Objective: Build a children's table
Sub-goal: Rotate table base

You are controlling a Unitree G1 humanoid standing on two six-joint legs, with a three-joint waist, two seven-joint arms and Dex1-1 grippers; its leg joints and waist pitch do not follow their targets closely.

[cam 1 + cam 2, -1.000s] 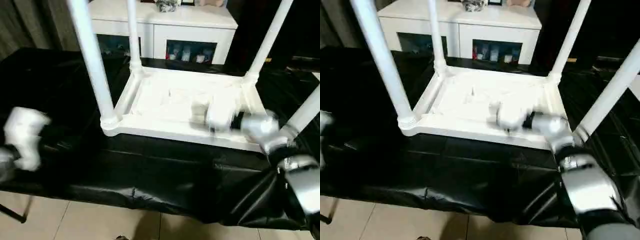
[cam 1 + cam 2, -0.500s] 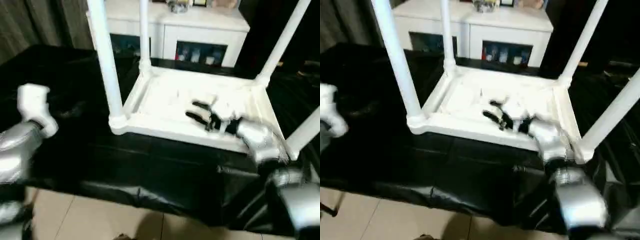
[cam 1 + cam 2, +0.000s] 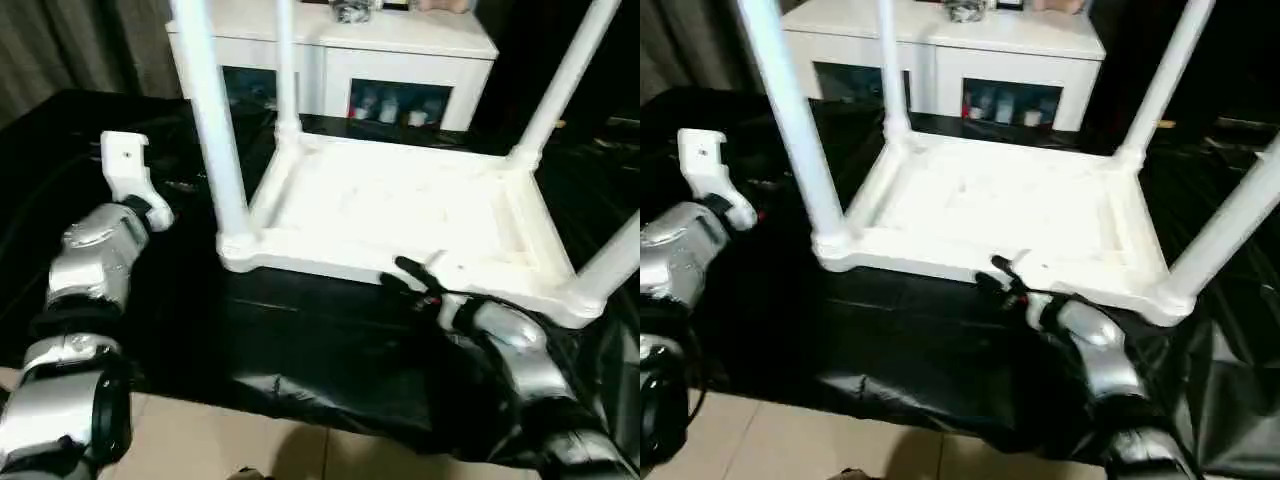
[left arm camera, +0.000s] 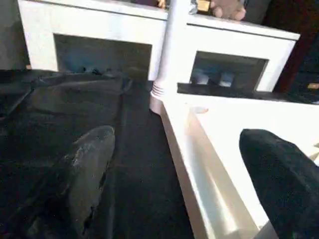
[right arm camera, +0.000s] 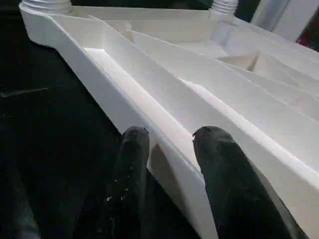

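Note:
The children's table (image 3: 400, 205) lies upside down on the black sheet, all white. Its legs stand up from the corner sockets: near left leg (image 3: 215, 130), far left leg (image 3: 287, 70), far right leg (image 3: 565, 85), near right leg (image 3: 620, 255). My right gripper (image 3: 405, 278) is at the near rim (image 5: 149, 104), one black finger outside the rim wall and one over it. My left arm (image 3: 95, 250) reaches in left of the table. The left gripper (image 4: 177, 137) is open wide, its fingers (image 4: 89, 164) apart and holding nothing, facing the left rim (image 4: 199, 149).
A white cabinet (image 3: 400, 50) with dark glass doors stands behind the table, small items on top. The black sheet (image 3: 300, 340) covers the work surface and hangs over its near edge. Tiled floor (image 3: 200, 440) shows below.
My right gripper drew back from over the table's underside to its near rim. The left arm swung in from the far left towards the table. The camera shifted too.

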